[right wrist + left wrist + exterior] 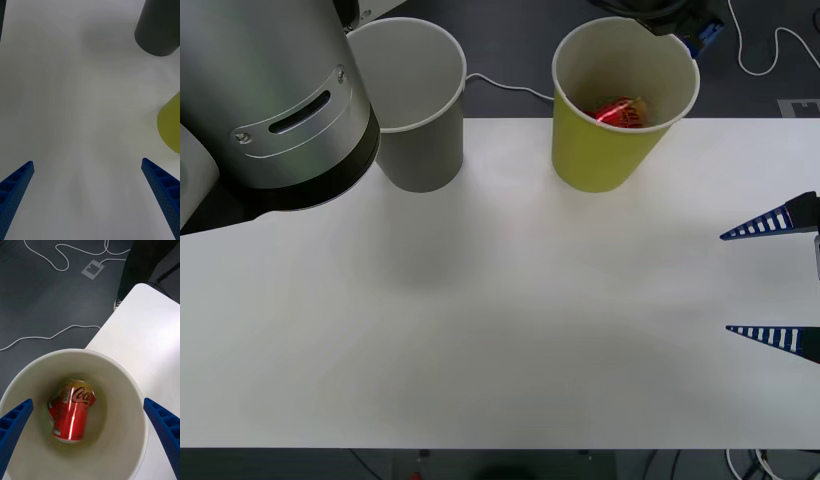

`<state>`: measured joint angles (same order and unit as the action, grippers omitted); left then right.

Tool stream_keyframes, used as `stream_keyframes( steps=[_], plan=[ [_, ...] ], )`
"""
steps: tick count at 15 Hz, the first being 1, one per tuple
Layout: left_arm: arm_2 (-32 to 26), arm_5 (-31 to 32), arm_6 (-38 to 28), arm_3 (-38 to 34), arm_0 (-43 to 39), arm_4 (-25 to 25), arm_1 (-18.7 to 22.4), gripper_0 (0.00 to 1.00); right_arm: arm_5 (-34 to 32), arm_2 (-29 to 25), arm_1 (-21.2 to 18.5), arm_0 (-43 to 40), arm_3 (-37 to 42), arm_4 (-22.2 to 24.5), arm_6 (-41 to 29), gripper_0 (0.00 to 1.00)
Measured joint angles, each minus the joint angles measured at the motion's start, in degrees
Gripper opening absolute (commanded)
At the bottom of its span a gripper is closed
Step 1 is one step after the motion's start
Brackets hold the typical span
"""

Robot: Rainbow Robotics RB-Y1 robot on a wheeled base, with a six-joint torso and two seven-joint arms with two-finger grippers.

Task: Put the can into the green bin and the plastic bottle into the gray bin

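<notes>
Can [71, 410] is dropping into the green bin [620, 150], directly under the left gripper [88, 435], which hangs spread and empty. Right gripper [772, 280], also spread and empty, hovers low over the worktop [500, 330], far from the gray bin [420, 150]; I see no bottle.

1. The can [71, 412] is glossy metal, its red side catching the light, smooth and undented.
2. The green bin [610, 150] looks like matt paper, with a smooth pale inside.
3. The gray bin [420, 140] has the same matt paper look.
4. The table [500, 330] is smooth, matt white.
5. The right gripper [772, 280] has ribbed blue plastic-looking fingers [161, 187].
</notes>
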<state>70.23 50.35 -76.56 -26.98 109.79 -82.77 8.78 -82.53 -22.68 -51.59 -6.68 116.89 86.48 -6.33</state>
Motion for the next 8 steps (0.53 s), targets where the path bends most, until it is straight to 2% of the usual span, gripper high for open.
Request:
stream_keyframes(
  steps=[4, 8],
  plan=[
    [-0.5, 0.8, 1.1, 0.0, 0.1, 1.1, 0.7, 1.0, 0.0, 0.0, 0.0, 0.0, 0.0, 0.0, 0.0, 1.0],
    [-6.3, 7.5, 8.1, -0.1, 0.2, 1.8, 4.5, 1.0, 0.0, 0.0, 0.0, 0.0, 0.0, 0.0, 0.0, 1.0]
  ],
)
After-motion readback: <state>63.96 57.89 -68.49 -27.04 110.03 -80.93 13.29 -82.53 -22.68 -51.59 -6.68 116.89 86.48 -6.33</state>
